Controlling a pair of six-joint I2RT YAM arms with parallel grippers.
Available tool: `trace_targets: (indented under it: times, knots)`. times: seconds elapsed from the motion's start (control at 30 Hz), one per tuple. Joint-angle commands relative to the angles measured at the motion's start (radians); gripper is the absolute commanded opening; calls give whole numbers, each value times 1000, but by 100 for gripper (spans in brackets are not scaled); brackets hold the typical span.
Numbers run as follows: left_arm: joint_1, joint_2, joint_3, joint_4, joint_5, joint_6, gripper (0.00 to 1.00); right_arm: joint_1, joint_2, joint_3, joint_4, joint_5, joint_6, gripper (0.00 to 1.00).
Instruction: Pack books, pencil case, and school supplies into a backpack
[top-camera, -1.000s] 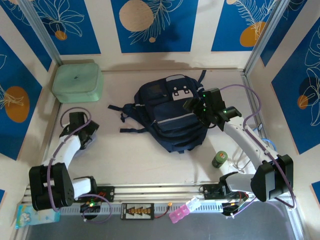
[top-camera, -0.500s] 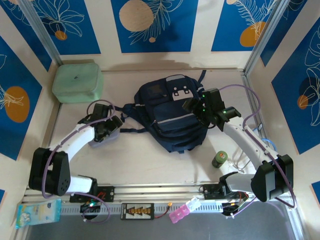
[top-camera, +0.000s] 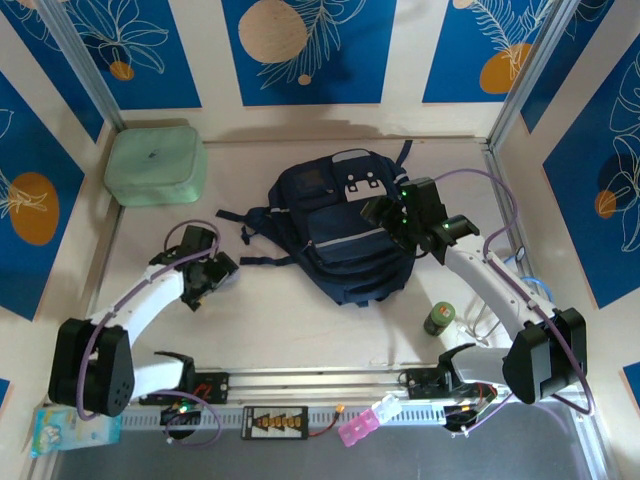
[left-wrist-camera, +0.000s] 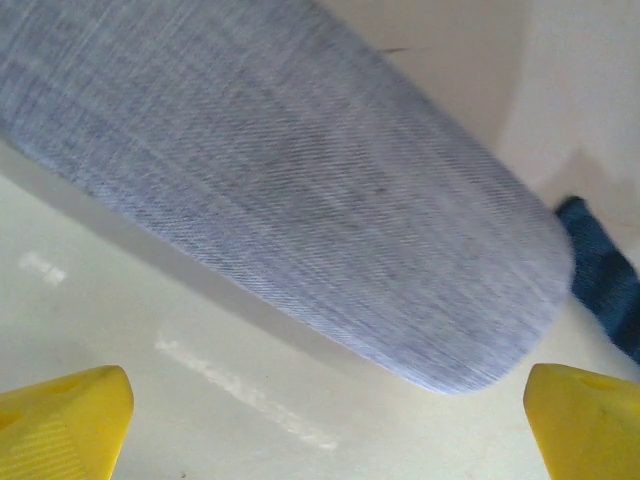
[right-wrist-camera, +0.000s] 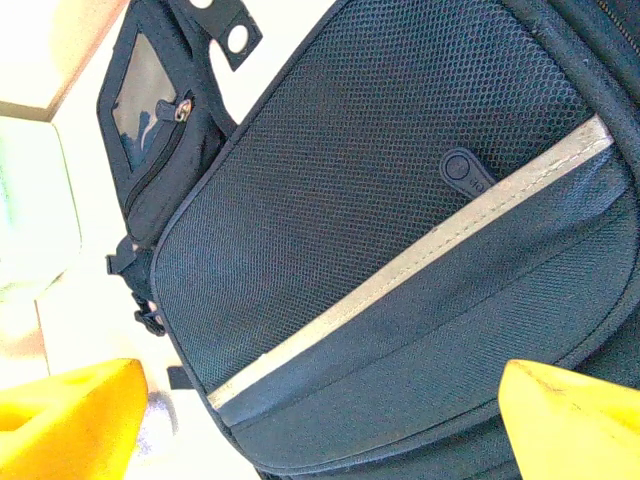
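Observation:
The navy backpack (top-camera: 340, 235) lies flat mid-table, its pale stripe (right-wrist-camera: 420, 260) crossing the mesh front pocket. My right gripper (top-camera: 380, 213) hovers over that pocket, open, its yellow fingertips (right-wrist-camera: 575, 420) wide apart with nothing between them (right-wrist-camera: 345, 430). The pencil case (left-wrist-camera: 300, 190), a pale-blue soft fabric pouch, rests on the table just ahead of my left gripper (left-wrist-camera: 325, 430). That gripper (top-camera: 210, 273) stands left of the backpack's straps, open, not touching the pouch. The books are out of view.
A mint-green boxy case (top-camera: 155, 163) sits at the back left corner. A small green bottle (top-camera: 438, 319) stands near the right arm. A dark strap end (left-wrist-camera: 600, 270) lies beside the pouch. Patterned walls close in on three sides.
My left arm swung right toward the backpack's straps, then drew back a little toward the near edge, its jaws spreading slightly wider. The right arm barely moved.

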Motion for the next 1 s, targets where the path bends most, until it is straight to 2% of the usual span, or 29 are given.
trace_targets:
  times: [0.0,0.1,0.27,0.4,0.6,0.97]
  knots:
    - [38,25,22,27,-17,-1,100,6,-8,2,-3,-20,2,91]
    - [70,55,34,72,-48,38,100,12,-8,-10,26,-50,16,91]
    - [120,139,79,114,-30,84,100,30,3,-16,42,-59,32,91]
    - [124,195,134,118,-32,127,100,43,16,-17,58,-72,36,91]
    - [123,297,253,13,-101,191,100,90,45,-12,89,-56,25,93]
    - [133,391,334,12,-62,192,99,99,70,7,75,-59,22,93]
